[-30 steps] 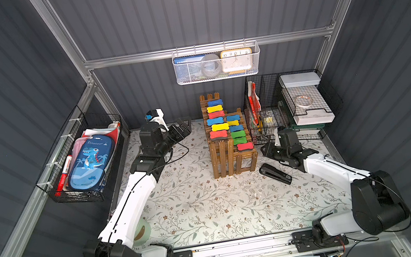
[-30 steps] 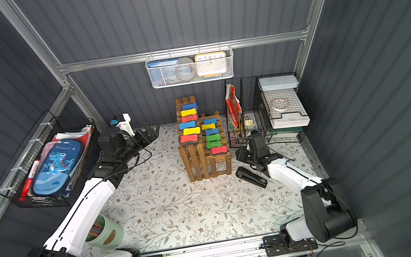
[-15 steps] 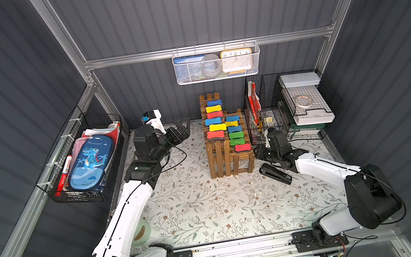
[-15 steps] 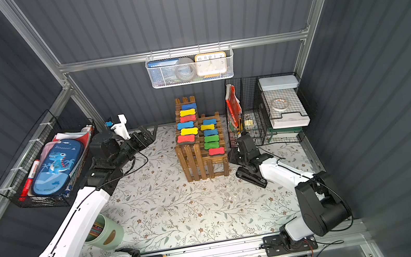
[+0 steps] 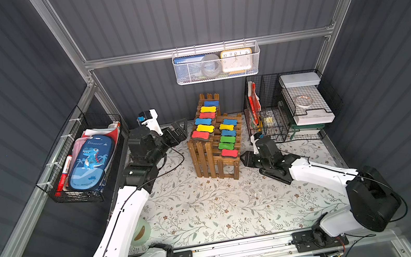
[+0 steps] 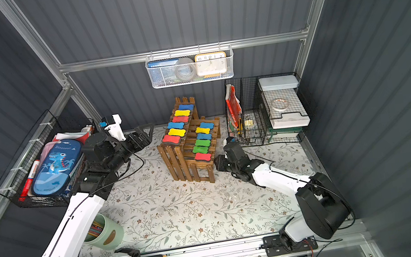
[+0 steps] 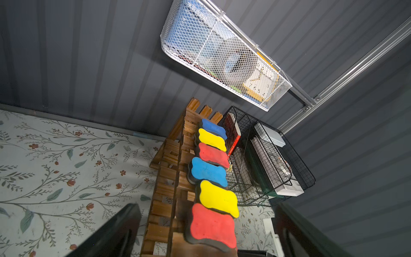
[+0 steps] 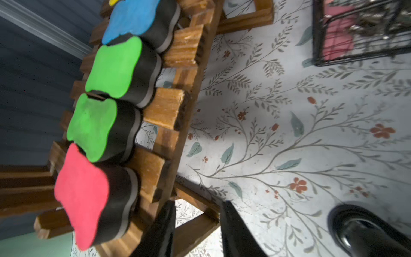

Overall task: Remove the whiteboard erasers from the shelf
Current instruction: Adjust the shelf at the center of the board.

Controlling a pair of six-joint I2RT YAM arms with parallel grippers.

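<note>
As I look down at the tabletop (image 5: 210, 210), all twelve whiteboard erasers (image 5: 227, 139) sit on the shelf (image 5: 205, 162). Six are in a row on its high step and six on its low step.

My left hand (image 5: 180, 131) is just beside the high step of the shelf, close to it. Its fingers (image 7: 120, 229) are spread wide apart and hold nothing. In the left wrist view the top red eraser (image 7: 211, 224), at the front end of the high step, shows between those fingers but farther off. A yellow one lies right behind it.

My right hand (image 5: 243, 158) is low down on the other side of the shelf, near the front leg of the low step. Its fingers (image 8: 162, 229) are a little apart, and nothing is clamped between them. The bottom red eraser (image 8: 81, 193), at the front end of the low step, lies higher than that hand, near it but not touching. Two green ones come next in that row.
</note>
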